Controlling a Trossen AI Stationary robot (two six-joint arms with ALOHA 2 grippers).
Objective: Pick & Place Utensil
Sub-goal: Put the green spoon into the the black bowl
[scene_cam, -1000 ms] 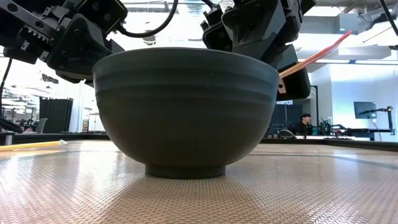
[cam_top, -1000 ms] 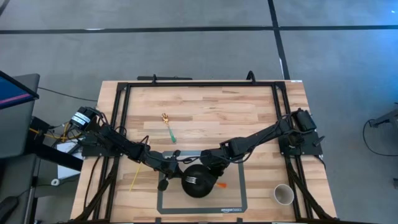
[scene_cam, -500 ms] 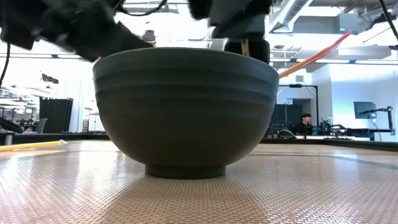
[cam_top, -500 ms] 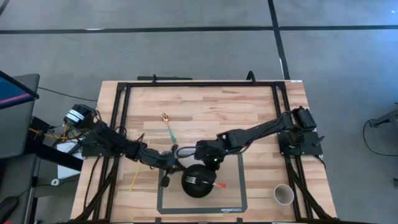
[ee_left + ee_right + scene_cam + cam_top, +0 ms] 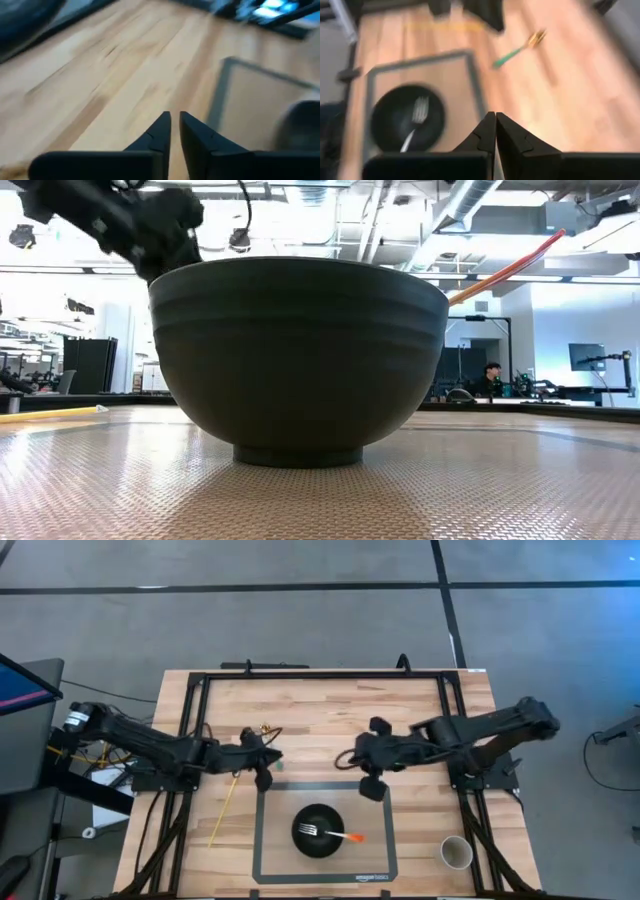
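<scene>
A dark bowl (image 5: 317, 831) stands on its foot on a grey mat (image 5: 268, 860) near the table's near edge. It fills the low view (image 5: 300, 360). A fork with an orange handle (image 5: 340, 835) lies in it, the handle leaning out over the rim (image 5: 510, 265). My left gripper (image 5: 275, 755) hovers beyond the mat's far left corner, its fingers (image 5: 175, 127) all but together. My right gripper (image 5: 348, 756) hovers beyond the mat's far edge, shut (image 5: 495, 127). Neither touches anything.
A yellow utensil (image 5: 222, 812) lies on the wood left of the mat. A green-handled utensil with a gold head (image 5: 512, 55) lies farther back, near my left gripper. A paper cup (image 5: 456, 853) stands at the near right corner. Black rails frame the table.
Both grippers have drawn back from the bowl and risen: the left toward the table's left and far edge, the right toward the right and far edge. The fork has stayed in the bowl with its orange handle over the rim.
</scene>
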